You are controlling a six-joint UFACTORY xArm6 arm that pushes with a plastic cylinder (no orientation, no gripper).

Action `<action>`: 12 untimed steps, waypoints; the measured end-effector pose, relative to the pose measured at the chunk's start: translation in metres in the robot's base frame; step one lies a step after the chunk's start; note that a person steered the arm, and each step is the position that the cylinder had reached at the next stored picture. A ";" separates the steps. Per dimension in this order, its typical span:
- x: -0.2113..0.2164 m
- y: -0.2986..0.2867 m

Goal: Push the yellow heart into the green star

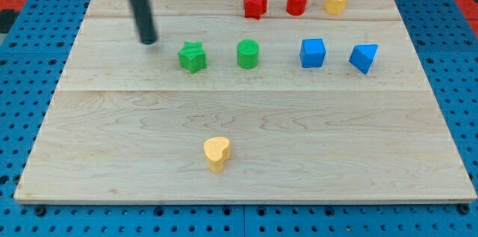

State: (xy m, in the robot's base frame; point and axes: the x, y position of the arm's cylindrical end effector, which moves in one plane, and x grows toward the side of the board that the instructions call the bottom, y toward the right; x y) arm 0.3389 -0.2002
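The yellow heart (217, 152) lies near the view's bottom, a little left of centre, on the wooden board (112, 132). The green star (192, 57) sits in the upper left-centre of the board, well above the heart. My tip (149, 41) is at the end of the dark rod, just left of and slightly above the green star, apart from it. It is far from the yellow heart.
A green cylinder (248, 54) stands right of the star. A blue cube (313, 52) and a blue wedge-like block (364, 57) lie further right. A red star (255, 4), red cylinder (296, 1) and yellow hexagon block (336, 1) line the view's top.
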 end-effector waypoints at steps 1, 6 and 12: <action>0.022 -0.095; 0.235 0.217; 0.077 0.044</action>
State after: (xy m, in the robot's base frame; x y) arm 0.4156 -0.1560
